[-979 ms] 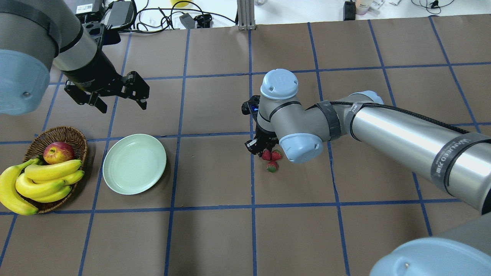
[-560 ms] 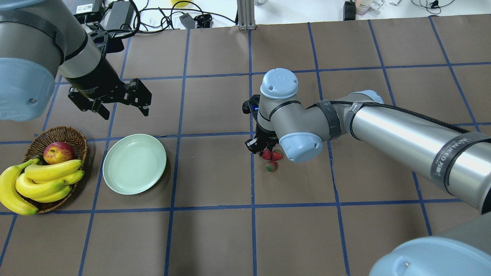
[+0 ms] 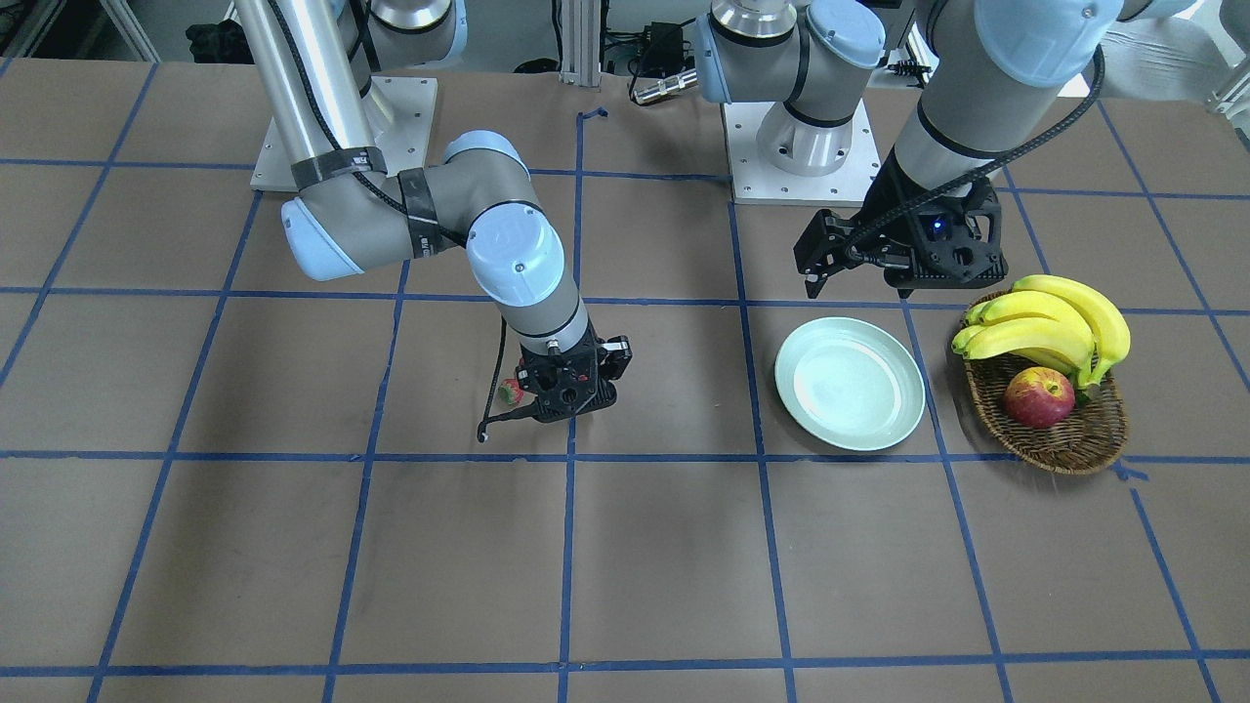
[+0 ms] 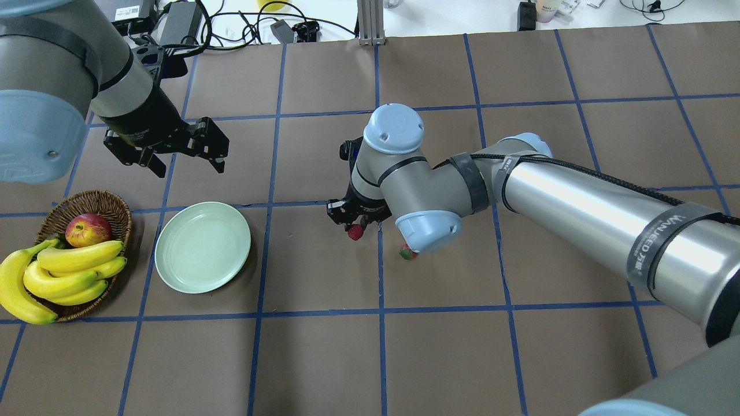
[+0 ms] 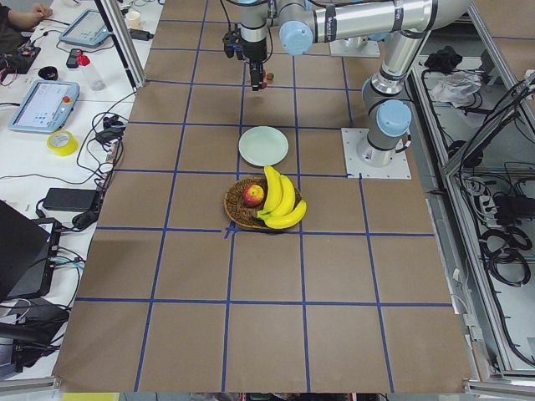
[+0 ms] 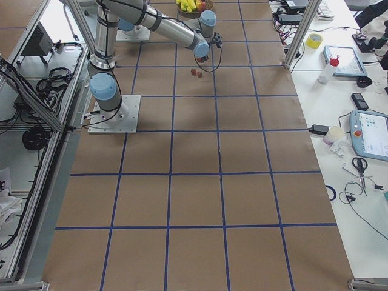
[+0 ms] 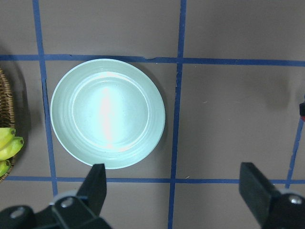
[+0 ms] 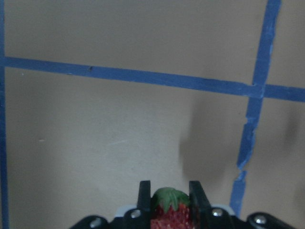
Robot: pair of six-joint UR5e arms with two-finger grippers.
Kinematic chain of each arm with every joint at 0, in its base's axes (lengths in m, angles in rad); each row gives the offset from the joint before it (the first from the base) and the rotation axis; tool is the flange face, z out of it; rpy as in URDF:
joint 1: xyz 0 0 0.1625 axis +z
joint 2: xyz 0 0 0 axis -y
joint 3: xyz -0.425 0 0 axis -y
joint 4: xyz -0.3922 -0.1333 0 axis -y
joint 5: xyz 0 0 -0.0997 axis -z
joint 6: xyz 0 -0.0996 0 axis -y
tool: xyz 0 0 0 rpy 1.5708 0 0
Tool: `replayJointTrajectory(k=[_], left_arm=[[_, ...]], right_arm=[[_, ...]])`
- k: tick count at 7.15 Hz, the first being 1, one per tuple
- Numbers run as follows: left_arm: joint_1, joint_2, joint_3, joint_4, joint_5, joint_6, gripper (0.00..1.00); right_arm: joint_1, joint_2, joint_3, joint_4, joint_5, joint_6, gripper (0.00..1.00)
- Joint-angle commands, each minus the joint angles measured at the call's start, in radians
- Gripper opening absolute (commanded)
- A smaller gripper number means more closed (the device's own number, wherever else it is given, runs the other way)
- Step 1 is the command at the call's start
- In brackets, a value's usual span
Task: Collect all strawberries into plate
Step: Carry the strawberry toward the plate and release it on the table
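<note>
My right gripper [image 4: 353, 224] pinches one strawberry [image 4: 355, 232] clear of the table [image 4: 520, 346], the plate [image 4: 202, 247] at nine o'clock bare, two strawberries [image 6: 193, 71] waiting at four o'clock, my left gripper [image 7: 174, 183] gaping wide and empty.

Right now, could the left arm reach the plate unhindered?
Probably yes: the open left gripper hangs just beyond the plate, nothing between them; the basket sits off to its side.
</note>
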Motion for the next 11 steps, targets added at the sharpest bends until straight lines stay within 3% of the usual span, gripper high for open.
replayJointTrajectory(k=[1, 2, 3, 4, 7, 9, 11], left_arm=[[0.000, 0.000, 0.001, 0.011, 0.000, 0.005, 1.00], [0.000, 0.001, 0.002, 0.013, 0.000, 0.005, 1.00], [-0.001, 0.006, 0.007, 0.011, 0.009, 0.012, 1.00], [0.000, 0.008, 0.008, 0.028, 0.030, 0.027, 1.00], [-0.001, 0.008, 0.001, 0.033, 0.031, 0.029, 1.00], [0.000, -0.006, 0.002, 0.031, 0.023, 0.026, 1.00], [-0.001, -0.006, -0.004, 0.027, 0.032, 0.029, 1.00]], right_arm=[[0.032, 0.015, 0.001, -0.047, -0.003, 0.090, 0.19], [0.032, 0.032, 0.001, -0.046, -0.005, 0.089, 0.74], [0.032, 0.024, 0.000, -0.041, -0.007, 0.089, 1.00], [0.035, 0.018, 0.000, -0.032, -0.016, 0.090, 1.00], [0.006, -0.034, 0.033, -0.018, -0.225, 0.102, 1.00], [-0.056, -0.133, 0.082, 0.144, -0.232, 0.227, 1.00], [-0.059, -0.134, 0.130, 0.142, -0.253, 0.439, 1.00]])
